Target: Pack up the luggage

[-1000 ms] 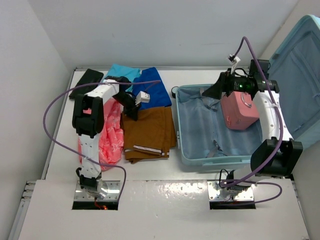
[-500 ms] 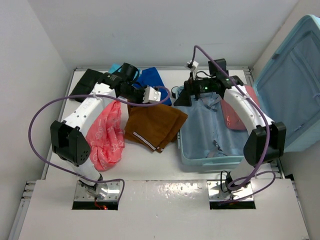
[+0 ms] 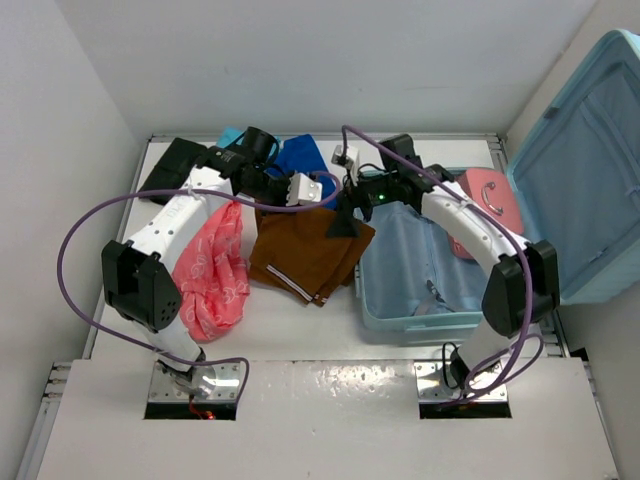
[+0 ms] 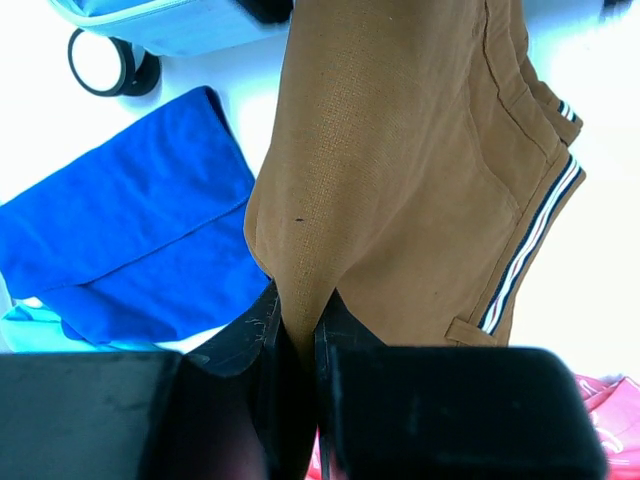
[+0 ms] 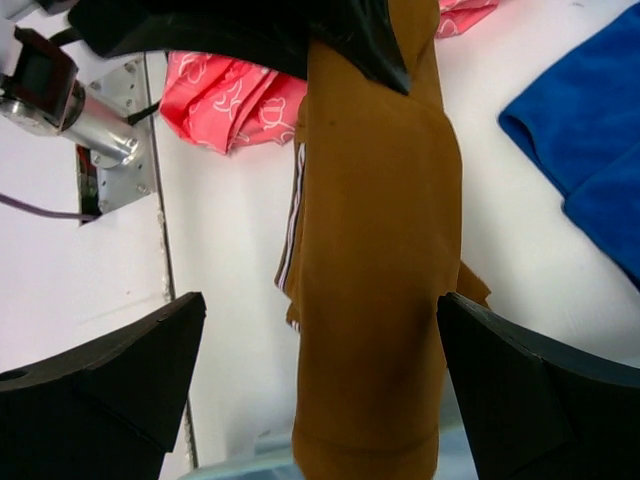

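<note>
The pale aqua-blue hard-shell suitcase (image 3: 410,322) is lying open on the right half of the white table (image 3: 300,335). Its base is resting flat with the lined interior facing up. Its lid (image 3: 575,170) is standing raised along the right side, lining turned toward the arms. The base's long axis is running from the near edge toward the back wall. A small black wheel (image 4: 100,65) is showing at the far left corner in the left wrist view, so the wheeled end is pointing away from the arm bases. A small pink case (image 3: 482,197) is sitting inside at the far right.

The left gripper (image 3: 272,200) is pinching the far edge of a brown folded garment with striped trim (image 3: 310,250), its jaws closed tight on a fold of the cloth. The garment is hanging skewed, its right corner reaching the suitcase's left rim.

The right gripper (image 3: 348,218) is hovering over that same corner. Its fingers (image 5: 110,370) are spread wide apart, holding nothing, with the brown cloth passing beneath the gap.

A royal-blue folded cloth (image 3: 305,155) is lying behind the brown garment. A pink floral-print garment (image 3: 215,270) is lying to the left of it, under the left arm. A turquoise cloth (image 3: 232,135) and a flat black item (image 3: 172,165) are lying at the far left.
</note>
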Action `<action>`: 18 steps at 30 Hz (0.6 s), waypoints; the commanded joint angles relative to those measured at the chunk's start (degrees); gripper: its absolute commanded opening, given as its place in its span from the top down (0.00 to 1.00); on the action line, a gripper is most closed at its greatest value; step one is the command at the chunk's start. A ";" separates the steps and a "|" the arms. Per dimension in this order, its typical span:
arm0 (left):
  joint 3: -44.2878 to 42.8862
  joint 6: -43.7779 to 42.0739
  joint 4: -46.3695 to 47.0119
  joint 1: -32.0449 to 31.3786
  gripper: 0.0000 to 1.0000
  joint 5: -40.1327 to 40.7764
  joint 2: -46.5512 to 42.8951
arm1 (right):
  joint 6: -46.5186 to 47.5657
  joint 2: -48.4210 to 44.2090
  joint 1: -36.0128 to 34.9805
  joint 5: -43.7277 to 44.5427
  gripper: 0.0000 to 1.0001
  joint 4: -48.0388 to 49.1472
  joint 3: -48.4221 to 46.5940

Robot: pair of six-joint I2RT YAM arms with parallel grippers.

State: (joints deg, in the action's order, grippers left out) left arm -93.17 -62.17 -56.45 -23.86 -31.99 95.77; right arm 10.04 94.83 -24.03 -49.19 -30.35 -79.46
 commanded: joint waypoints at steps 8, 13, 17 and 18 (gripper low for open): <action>-3.69 2.76 1.43 -0.58 1.00 -7.91 -1.10 | -5.30 6.59 -4.70 6.38 0.10 11.01 -2.88; -3.69 4.60 1.95 -0.58 1.00 -8.97 -1.72 | -9.32 8.27 -4.97 8.76 0.67 13.90 -4.21; -2.28 13.02 9.13 1.44 0.65 -8.97 -5.05 | -19.95 4.06 -1.90 7.80 1.00 18.73 -1.85; -0.37 18.17 11.16 3.36 0.51 -8.97 -6.11 | -29.20 3.09 -0.07 7.62 1.00 24.58 -0.71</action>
State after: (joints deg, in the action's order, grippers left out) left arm -93.51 -54.48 -53.15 -22.79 -34.20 95.37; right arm -3.92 102.96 -27.66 -41.12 -19.11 -80.20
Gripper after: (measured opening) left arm 0.411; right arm 0.128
